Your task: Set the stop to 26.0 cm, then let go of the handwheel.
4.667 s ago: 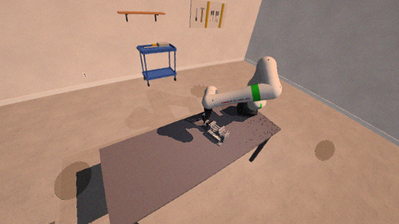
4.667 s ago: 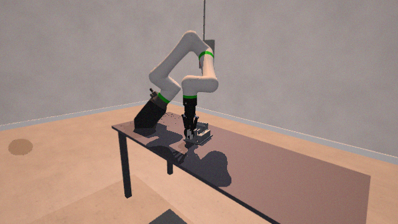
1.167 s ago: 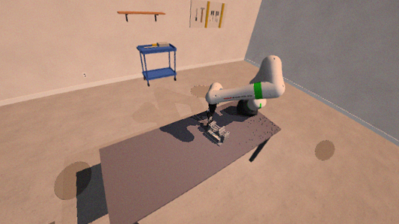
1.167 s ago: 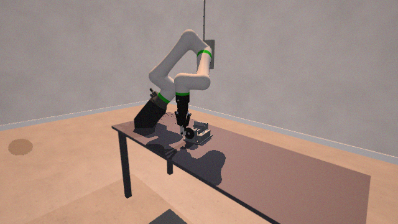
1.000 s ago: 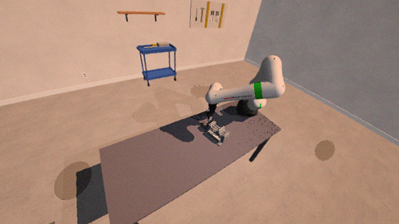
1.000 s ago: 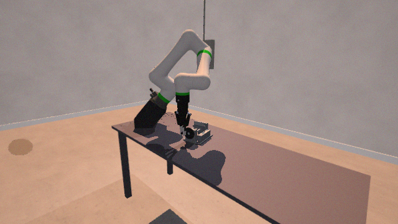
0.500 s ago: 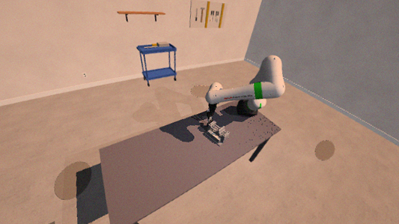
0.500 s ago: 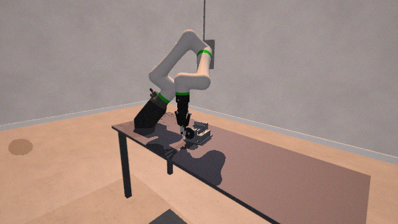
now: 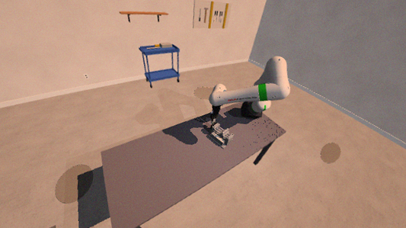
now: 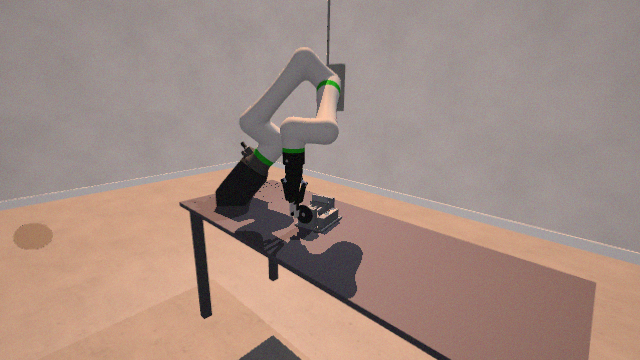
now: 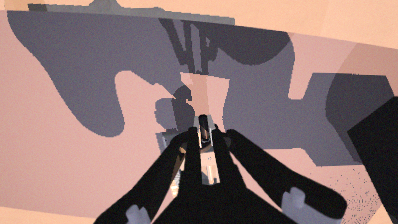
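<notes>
Risk: the jaws pinch only the small crank knob of the handwheel [image 10: 303,214], so a slip off it would leave the stop short of its mark, in my judgement; no scale is readable from where I stand, so an overshoot would also go unseen.
Second risk: letting go while the wrist is turning could nudge the wheel and shift the setting.
Arm: the white arm [image 10: 280,112] rises from its dark base at the bench's 10 o'clock corner, folds at the elbow, and drops its wrist straight down.
Gripper: the gripper [image 11: 204,131] points down, jaws drawn narrow and clamped on the handwheel's knob.
Fixture: the small grey stop fixture [image 9: 221,135] sits on the bench [image 10: 450,280], at 7 o'clock from the arm's base seen from above; the handwheel is on the fixture's end facing me.
</notes>
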`<action>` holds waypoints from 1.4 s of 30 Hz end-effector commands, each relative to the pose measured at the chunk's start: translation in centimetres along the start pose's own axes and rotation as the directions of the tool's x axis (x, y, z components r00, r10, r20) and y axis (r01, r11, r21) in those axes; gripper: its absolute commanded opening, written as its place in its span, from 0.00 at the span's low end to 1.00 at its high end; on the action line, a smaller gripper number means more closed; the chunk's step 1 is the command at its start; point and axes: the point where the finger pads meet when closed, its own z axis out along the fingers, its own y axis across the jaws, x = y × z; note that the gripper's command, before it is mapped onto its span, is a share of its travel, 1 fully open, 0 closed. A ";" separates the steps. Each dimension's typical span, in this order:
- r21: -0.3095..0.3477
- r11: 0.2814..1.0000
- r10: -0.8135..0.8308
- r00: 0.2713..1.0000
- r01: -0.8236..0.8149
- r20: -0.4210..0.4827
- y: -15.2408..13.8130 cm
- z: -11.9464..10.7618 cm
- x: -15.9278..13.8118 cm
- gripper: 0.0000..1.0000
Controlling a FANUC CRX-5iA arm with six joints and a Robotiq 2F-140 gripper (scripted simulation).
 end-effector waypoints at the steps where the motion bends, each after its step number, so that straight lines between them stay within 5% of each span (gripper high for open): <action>1: 0.000 1.000 0.000 1.000 0.000 0.000 0.0 0.0 0.0 0.04; 5: 0.000 1.000 0.000 1.000 0.000 0.000 0.0 0.0 0.0 0.04; 6: 0.000 1.000 0.000 1.000 0.000 0.000 0.0 0.0 0.0 0.33; 32: 0.000 1.000 0.000 1.000 0.000 0.000 0.0 -0.1 0.0 0.33; 36: 0.000 1.000 0.000 1.000 0.000 0.000 0.0 -1.1 0.0 0.33; 41: 0.000 1.000 0.000 1.000 0.000 0.000 0.0 -8.0 0.0 0.33; 42: 0.000 1.000 0.000 1.000 0.000 0.000 0.0 -8.0 0.0 0.33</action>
